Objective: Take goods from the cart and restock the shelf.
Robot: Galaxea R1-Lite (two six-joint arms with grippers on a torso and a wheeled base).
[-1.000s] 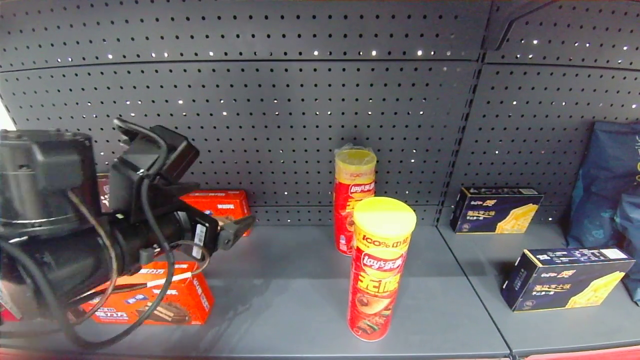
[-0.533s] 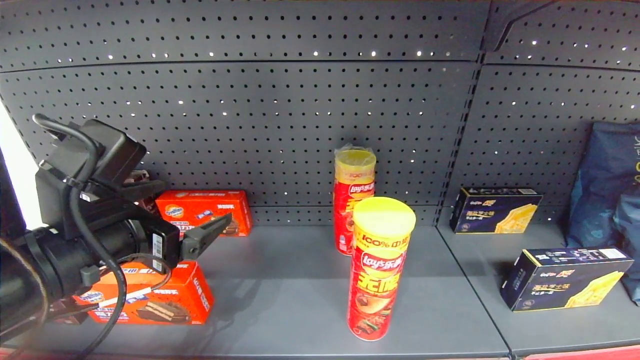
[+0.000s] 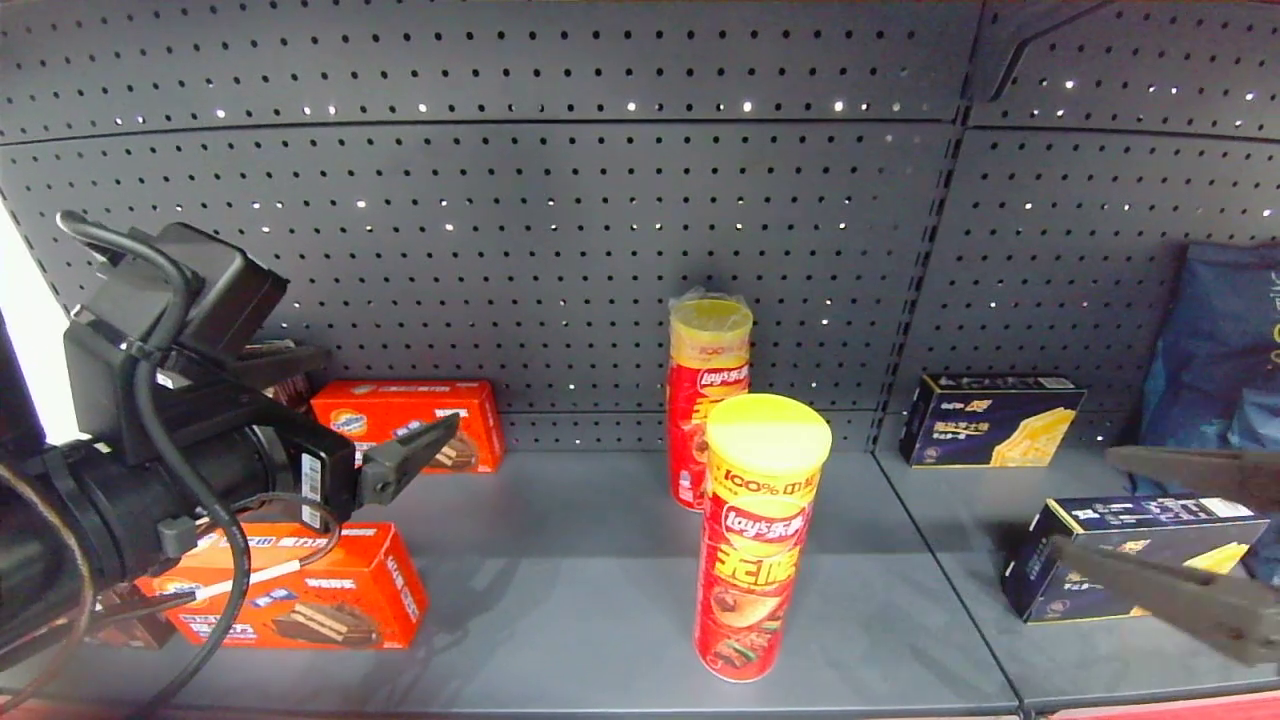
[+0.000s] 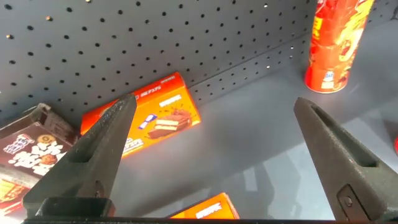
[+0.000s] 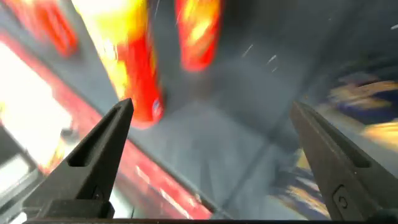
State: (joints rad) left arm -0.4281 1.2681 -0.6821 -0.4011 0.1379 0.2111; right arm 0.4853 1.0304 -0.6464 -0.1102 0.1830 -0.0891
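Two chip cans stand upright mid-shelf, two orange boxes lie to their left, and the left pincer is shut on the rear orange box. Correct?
No. The left wrist view shows the left pincer open and empty, apart from the rear orange box. The chip cans and the front orange box are as stated.

The left arm [image 3: 150,500] extended in from the robot's left, roughly level, with black cable looped around its wrist and the wrist camera block [image 3: 170,300] sitting on top. The left gripper [image 3: 390,388] pointed forward and toward the middle, its jaws spread wide and empty. The right gripper [image 3: 1085,500] sat at the robot's right, its two dark fingers [image 3: 1180,595] angled toward the middle, likewise spread wide and holding nothing.
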